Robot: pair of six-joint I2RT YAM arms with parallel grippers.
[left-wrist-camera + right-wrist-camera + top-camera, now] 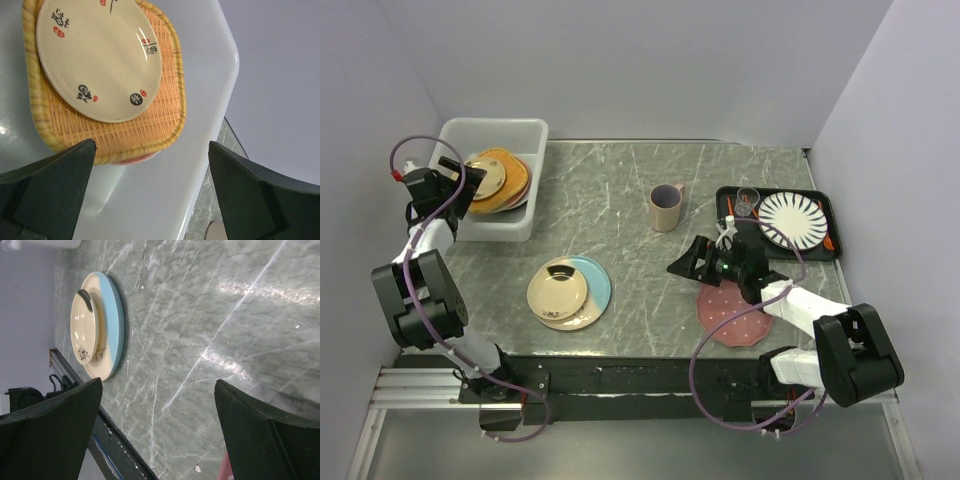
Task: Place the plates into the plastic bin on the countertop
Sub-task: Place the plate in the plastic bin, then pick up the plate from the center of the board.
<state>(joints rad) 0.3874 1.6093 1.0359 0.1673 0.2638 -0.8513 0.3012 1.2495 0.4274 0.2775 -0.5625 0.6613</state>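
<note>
plates and where they are lying: a cream plate [95,55] with black and red marks is resting on a woven-look plate [150,125], both inside the plastic bin [537,165] at the far left of the bench [620,190]. a cream-on-blue pair [569,291] is sitting near the middle front. a pink dotted plate [730,318] is lying close to the near edge, partly under the right arm.

the left claw [151,147] is hanging over the bin, released and holding nothing. the right claw [157,385] is pointing low across the bench toward the pair, likewise spread and empty.

probable risks: the pair is lying flat on a slick slab, so a finger may be pushing it along rather than getting under the rim. lifting the pair together may be letting the upper plate slide off. the right arm may be nudging the pink plate off the near edge.

the left wrist view is showing the weave, which the top view is not resolving, and a reddish rim beneath it. the right wrist view is showing the pair's raised rims edge-on. only the top view is showing the whole mug [666,208] and the tray [728,196] holding a striped plate [794,220].
</note>
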